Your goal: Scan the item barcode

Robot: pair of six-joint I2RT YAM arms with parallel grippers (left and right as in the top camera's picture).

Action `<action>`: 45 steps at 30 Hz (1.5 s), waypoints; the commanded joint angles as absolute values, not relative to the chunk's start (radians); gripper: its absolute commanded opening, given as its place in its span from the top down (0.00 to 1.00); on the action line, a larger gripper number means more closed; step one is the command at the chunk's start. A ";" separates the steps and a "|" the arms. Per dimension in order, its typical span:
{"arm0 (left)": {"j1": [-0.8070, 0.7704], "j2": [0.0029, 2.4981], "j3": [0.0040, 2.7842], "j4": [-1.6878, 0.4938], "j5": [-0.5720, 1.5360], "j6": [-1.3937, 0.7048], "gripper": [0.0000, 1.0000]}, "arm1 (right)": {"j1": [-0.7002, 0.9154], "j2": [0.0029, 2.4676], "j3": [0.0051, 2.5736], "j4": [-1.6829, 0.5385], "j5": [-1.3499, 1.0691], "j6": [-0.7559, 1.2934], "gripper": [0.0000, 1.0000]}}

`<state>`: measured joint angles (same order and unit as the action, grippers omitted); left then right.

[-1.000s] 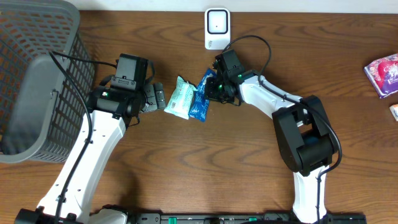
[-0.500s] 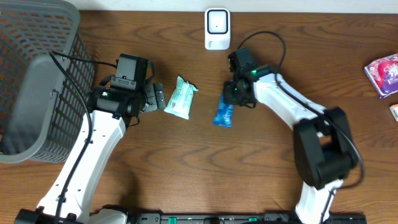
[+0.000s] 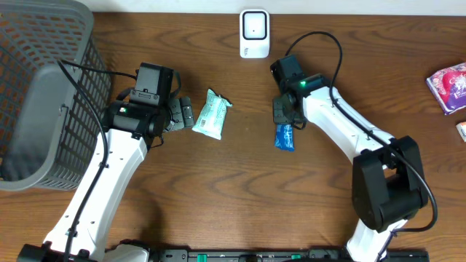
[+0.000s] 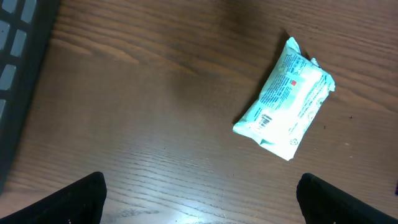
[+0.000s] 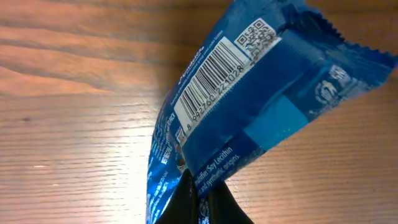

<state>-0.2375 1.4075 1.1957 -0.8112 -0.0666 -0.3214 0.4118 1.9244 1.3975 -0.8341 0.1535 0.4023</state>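
A blue snack packet (image 3: 285, 137) hangs from my right gripper (image 3: 285, 121), which is shut on its edge; the right wrist view shows the packet (image 5: 249, 118) with its white barcode panel facing the camera and my fingertips (image 5: 202, 205) pinching the lower seam. A white scanner (image 3: 254, 33) stands at the table's far edge, behind and to the left of the packet. My left gripper (image 3: 187, 114) is open and empty, just left of a mint-green wipes pack (image 3: 212, 115), which lies flat on the wood (image 4: 285, 99).
A grey mesh basket (image 3: 40, 87) fills the far left. At the right edge lie a pink-purple packet (image 3: 449, 84) and a small white item (image 3: 461, 131).
My right gripper has carried the blue packet away from the green pack, moving right, lifting it off the table. The left arm has not moved.
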 commanded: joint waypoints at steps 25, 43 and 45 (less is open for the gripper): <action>-0.235 1.412 1.203 -0.815 -0.080 -0.335 0.02 | 0.428 2.051 1.439 -0.881 0.674 0.466 0.80; -0.235 1.412 1.203 -0.815 -0.080 -0.335 0.02 | 0.361 1.988 1.411 -0.888 0.596 0.422 0.31; -0.235 1.412 1.203 -0.815 -0.080 -0.335 0.02 | 0.358 1.989 1.354 -0.827 0.596 0.422 0.33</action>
<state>-0.2375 1.4075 1.1957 -0.8112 -0.0666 -0.3218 0.3630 1.9778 1.4181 -0.8757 0.5907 0.4236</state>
